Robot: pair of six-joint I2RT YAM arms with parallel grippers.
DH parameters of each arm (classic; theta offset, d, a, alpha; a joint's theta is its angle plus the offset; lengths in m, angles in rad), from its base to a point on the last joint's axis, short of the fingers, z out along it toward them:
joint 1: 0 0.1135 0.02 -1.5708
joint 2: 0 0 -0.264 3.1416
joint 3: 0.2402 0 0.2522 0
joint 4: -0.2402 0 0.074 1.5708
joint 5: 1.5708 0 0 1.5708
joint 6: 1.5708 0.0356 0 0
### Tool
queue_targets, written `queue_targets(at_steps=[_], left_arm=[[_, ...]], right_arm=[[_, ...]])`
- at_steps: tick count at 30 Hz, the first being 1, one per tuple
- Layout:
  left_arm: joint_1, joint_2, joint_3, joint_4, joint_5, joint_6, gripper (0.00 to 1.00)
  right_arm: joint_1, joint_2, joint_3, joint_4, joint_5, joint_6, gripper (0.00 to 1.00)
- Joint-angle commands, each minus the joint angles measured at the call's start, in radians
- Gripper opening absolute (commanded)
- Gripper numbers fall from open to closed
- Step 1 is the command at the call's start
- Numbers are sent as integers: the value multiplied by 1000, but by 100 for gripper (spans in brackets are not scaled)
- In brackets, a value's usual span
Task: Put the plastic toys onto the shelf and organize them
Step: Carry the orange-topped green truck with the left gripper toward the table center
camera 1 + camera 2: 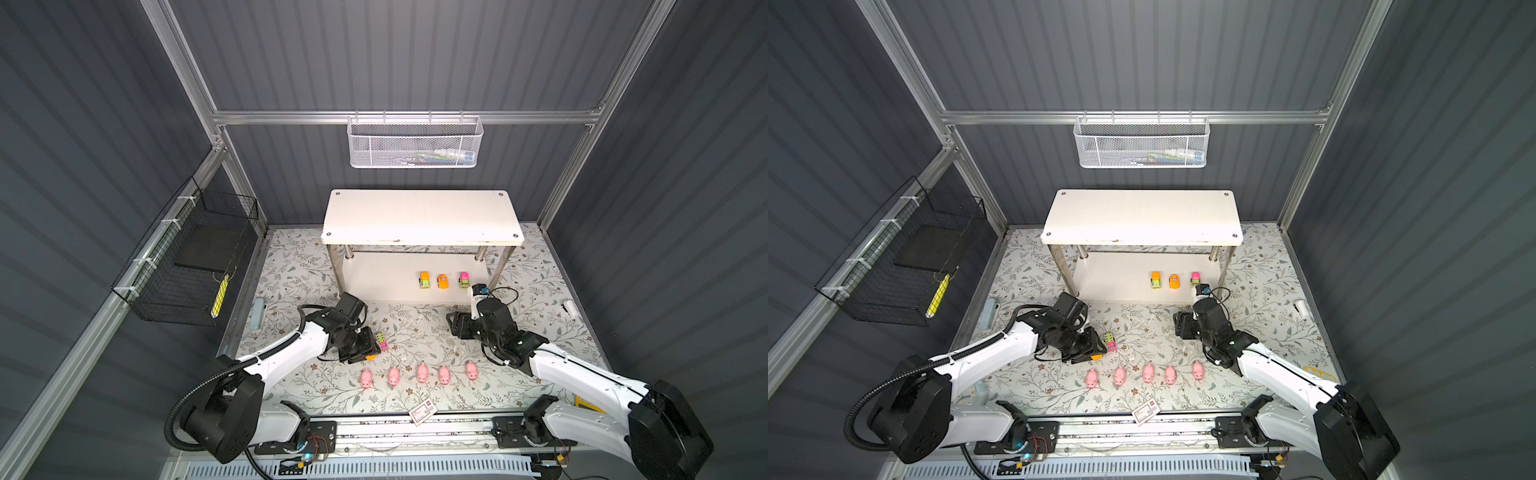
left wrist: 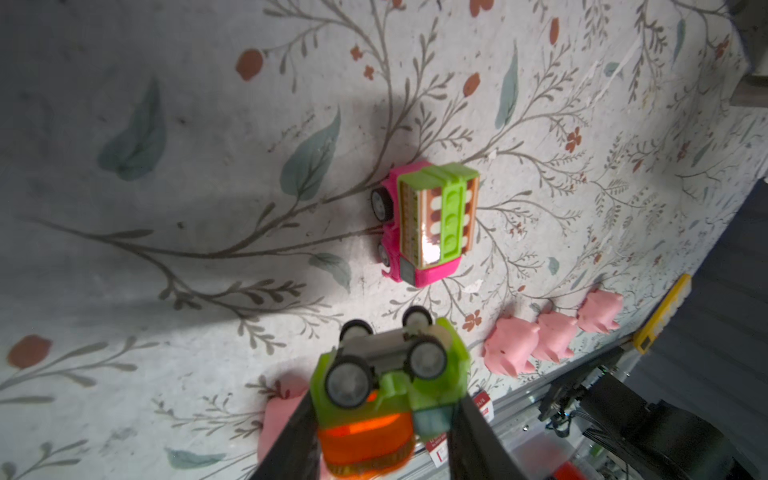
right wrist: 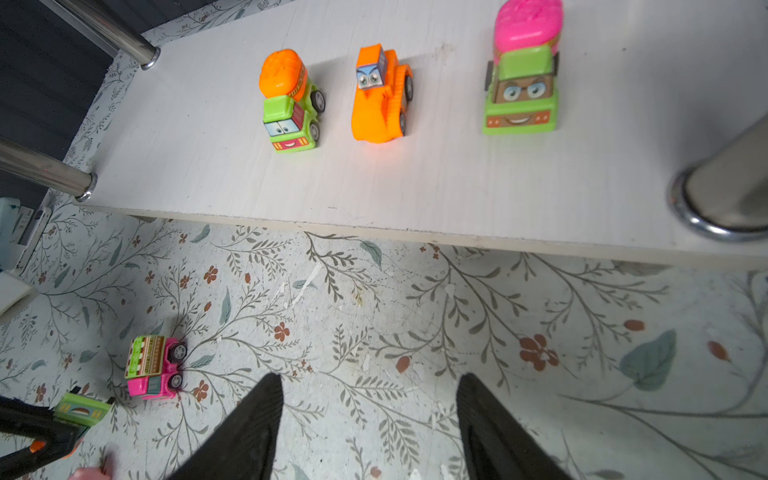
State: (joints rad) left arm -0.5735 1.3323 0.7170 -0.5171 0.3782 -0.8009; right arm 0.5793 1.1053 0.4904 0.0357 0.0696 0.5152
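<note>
Left end effector [image 2: 385, 401] clamps the green-orange car [image 2: 390, 365], seemingly wheels-up; right end effector [image 3: 370, 379] gapes empty before the shelf [image 3: 415, 187].

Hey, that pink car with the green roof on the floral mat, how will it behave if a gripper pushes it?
The pink car stands upright on its wheels, so a push along its length would probably roll it away. It looks like hard moulded plastic, likely stiff and light. Its glossy shell may slip unless gripped across the flat sides.
</note>
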Motion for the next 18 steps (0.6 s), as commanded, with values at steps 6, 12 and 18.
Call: queue_targets(at_steps=[6,12,18], left_arm=[[51,-7,-85,189,191,-106,37],[52,2,-30,205,259,-123,37],[51,23,33,298,319,-224,38]], right_arm=[[-10,6,-1,-12,-17,-5,69],[-12,5,-1,-12,-23,-4,69],[-19,40,5,-18,-29,-3,69]])
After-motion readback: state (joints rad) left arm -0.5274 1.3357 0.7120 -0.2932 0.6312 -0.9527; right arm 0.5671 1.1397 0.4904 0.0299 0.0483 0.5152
